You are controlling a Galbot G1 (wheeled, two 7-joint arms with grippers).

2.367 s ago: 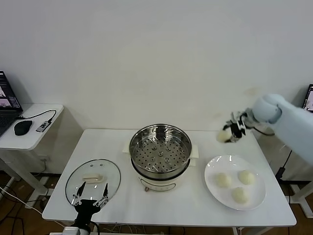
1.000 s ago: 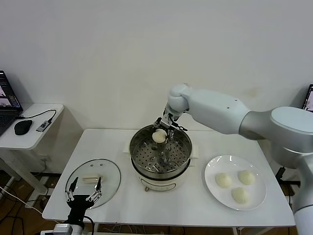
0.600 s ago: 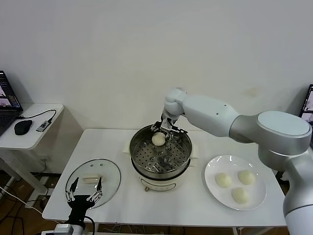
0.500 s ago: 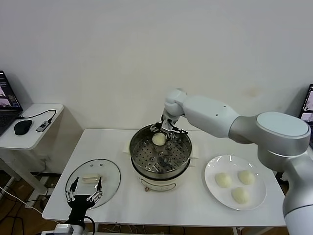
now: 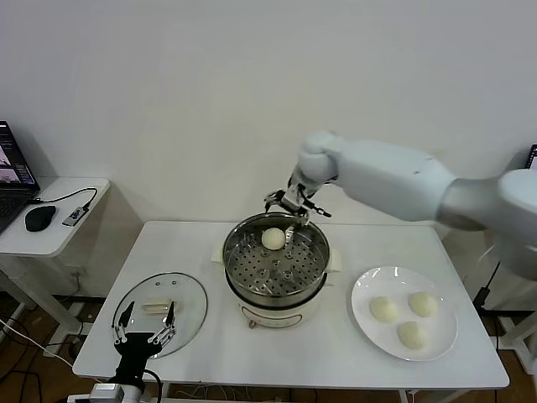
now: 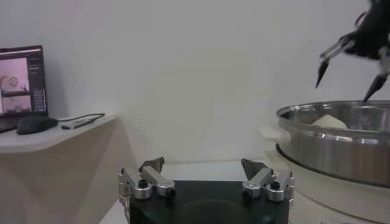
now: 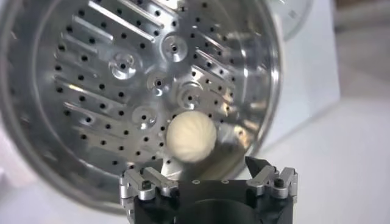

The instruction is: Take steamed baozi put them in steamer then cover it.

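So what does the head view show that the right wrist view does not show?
Only the head view shows the round white plate with three cream-white buns, the round clear glass lid with its cream bar handle, the idle left claw open near the lid, and the white table.

Only the right wrist view shows the perforated steel tray from close above, hole by hole.

Both show the shiny round steel steamer pot, one cream-white bun lying on its tray, and the open, empty right claw above it.
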